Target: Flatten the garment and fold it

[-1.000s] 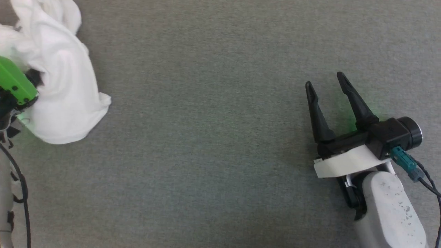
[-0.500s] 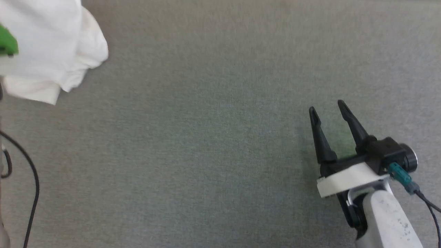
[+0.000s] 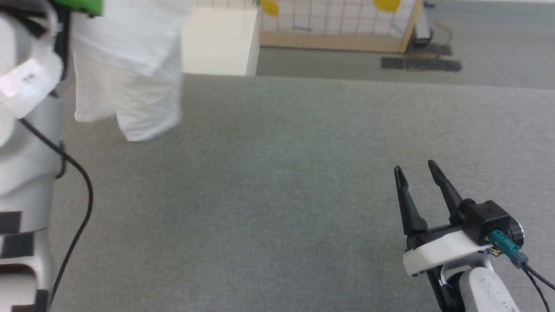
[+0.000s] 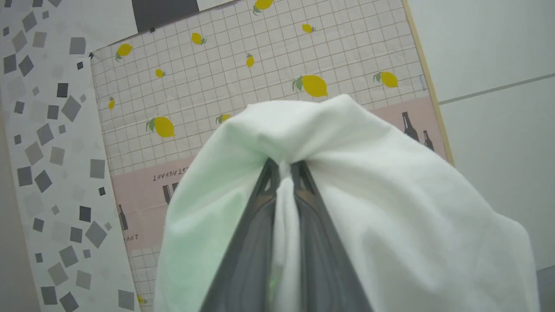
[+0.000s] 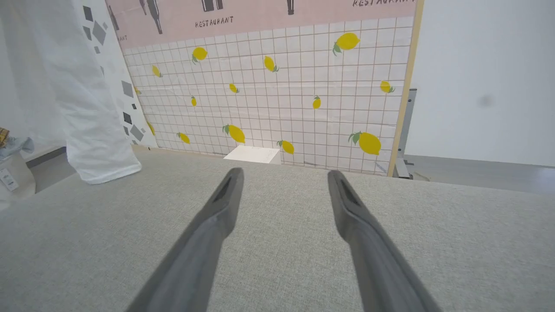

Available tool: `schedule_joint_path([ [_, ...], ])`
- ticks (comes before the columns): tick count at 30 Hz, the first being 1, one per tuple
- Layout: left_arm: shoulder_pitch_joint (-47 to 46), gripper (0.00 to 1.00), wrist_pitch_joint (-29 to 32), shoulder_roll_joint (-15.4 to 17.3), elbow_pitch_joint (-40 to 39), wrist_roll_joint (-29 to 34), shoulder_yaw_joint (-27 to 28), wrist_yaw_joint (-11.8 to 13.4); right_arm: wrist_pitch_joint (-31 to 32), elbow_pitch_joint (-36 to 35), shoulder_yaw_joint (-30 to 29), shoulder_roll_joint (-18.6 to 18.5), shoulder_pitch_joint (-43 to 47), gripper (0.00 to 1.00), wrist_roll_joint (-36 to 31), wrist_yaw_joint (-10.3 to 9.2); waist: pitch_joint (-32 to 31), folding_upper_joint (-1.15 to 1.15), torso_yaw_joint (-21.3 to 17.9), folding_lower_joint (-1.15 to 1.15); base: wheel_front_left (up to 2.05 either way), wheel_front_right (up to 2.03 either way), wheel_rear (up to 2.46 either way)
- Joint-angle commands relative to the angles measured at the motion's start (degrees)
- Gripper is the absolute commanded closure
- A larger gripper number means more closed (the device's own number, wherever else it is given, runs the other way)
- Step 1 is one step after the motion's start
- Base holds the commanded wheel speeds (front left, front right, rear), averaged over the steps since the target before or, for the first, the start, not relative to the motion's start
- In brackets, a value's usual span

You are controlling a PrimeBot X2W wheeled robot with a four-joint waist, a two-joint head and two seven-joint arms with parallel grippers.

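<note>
Counted: one garment (image 3: 130,78), two grippers, one white box (image 3: 217,41), one lemon-print panel (image 3: 338,17), one black cable (image 3: 78,195) along the left arm.

Garment lifted off the tabletop (image 3: 260,195), hanging at the upper left of the head view, lower hem close to the grey surface; touching or not, unclear. In the left wrist view, bunched into a thin twist between the jaws of the left gripper (image 4: 284,167). Jaws pressed together on that twist near the tips, the rest of the garment (image 4: 390,195) draped over and down both sides of them.

At the lower right of the head view, right gripper (image 3: 415,167) well above the tabletop, jaws spread wide and holding nothing, well apart from the garment. In the right wrist view, right gripper (image 5: 284,173) with the same wide spread, bare tabletop (image 5: 477,238) between and beneath the jaws. Garment (image 5: 95,130) hanging far off to the left of those jaws, hem near the tabletop's far left edge. White box (image 5: 253,154) beyond the far edge, in front of the lemon-print panel (image 5: 282,86).
</note>
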Motion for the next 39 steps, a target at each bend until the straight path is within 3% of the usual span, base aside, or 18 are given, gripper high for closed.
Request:
schedule_joint_path([
  [1, -1.2, 1.00, 0.3, -1.6, -0.1, -1.3, -0.6, -0.5, 0.3, -0.1, 0.2, 0.0, 0.8, 0.00, 0.2, -0.09, -4.6, 0.00, -5.4, 0.00, 0.00, 0.00, 0.00],
  [10, 0.5, 1.00, 1.5, -12.2, -0.3, -6.6, -5.5, -2.5, 2.1, -1.5, 0.2, 0.0, 3.7, 0.00, -0.2, -0.09, -5.7, 0.00, -12.6, 0.00, 0.00, 0.00, 0.00],
  [15, 6.4, 1.00, 3.5, -18.1, 2.8, -10.7, -9.9, -4.0, 2.9, -2.7, -0.1, 0.0, 4.6, 0.00, -0.2, -0.09, -4.4, 0.00, -15.2, 0.00, 0.00, 0.00, 0.00],
  [23, 18.5, 1.00, 16.2, -20.1, 17.2, -14.1, -19.6, -5.7, 3.8, -3.4, 1.2, 0.0, 4.3, 0.00, 0.1, -0.09, -2.2, 0.00, -18.1, 0.00, 0.00, 0.00, 0.00],
  [28, 22.4, 1.00, 24.2, -20.4, 24.4, -16.6, -23.0, -6.6, 3.7, -3.4, 1.3, 0.0, 3.8, 0.00, 0.4, -0.09, -1.1, 0.00, -18.5, 0.00, 0.00, 0.00, 0.00],
  [30, 23.1, 0.41, 26.0, -20.5, 26.2, -17.3, -23.5, -6.6, 3.8, -3.2, 1.3, 0.0, 3.8, 0.00, 0.4, -0.09, -0.9, 0.00, -18.2, 0.00, 0.00, 0.00, 0.00],
  [31, 23.4, 0.00, 26.6, -20.6, 27.0, -17.5, -23.7, -6.5, 3.7, -3.2, 1.2, 0.0, 3.7, 0.00, 0.4, -0.09, -0.8, 0.00, -17.9, 0.00, 0.00, 0.00, 0.00],
  [34, 23.9, 0.00, 26.4, -20.7, 27.4, -18.4, -23.4, -6.5, 3.7, -3.2, 1.1, 0.0, 3.7, 0.00, 0.5, -0.09, -0.9, 0.00, -16.8, 0.00, 0.00, 0.00, 0.00],
  [39, 24.4, 0.00, 14.8, -19.9, 22.2, -19.1, -19.5, -5.7, 3.7, -3.3, 0.3, 0.0, 3.7, 0.00, 0.3, -0.09, -1.5, 0.00, -13.9, 0.00, 0.00, 0.00, 0.00],
])
